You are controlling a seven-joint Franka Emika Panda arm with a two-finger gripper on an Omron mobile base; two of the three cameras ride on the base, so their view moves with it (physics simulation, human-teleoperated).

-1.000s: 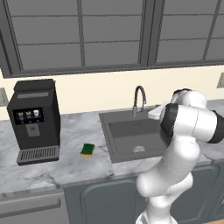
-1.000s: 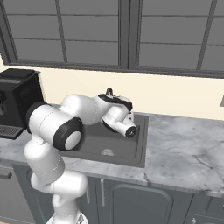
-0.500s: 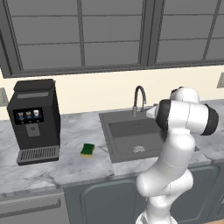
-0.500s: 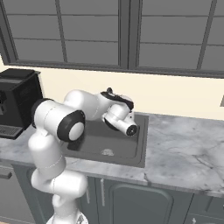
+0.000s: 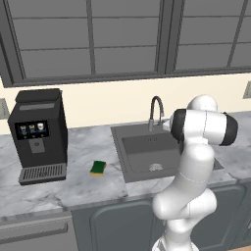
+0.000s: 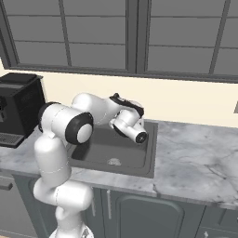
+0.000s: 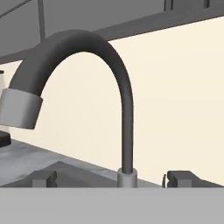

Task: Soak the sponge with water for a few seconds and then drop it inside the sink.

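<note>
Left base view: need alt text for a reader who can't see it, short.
A white robot arm rises at lower right in front of a dark grey sink with a curved gooseneck faucet, no water running. A green-topped sponge lies on the marble counter left of the sink, near a black coffee machine.

Black coffee machine (image 5: 40, 135) upright on grey marble counter (image 5: 73, 181), under windows (image 5: 93, 39).
</note>
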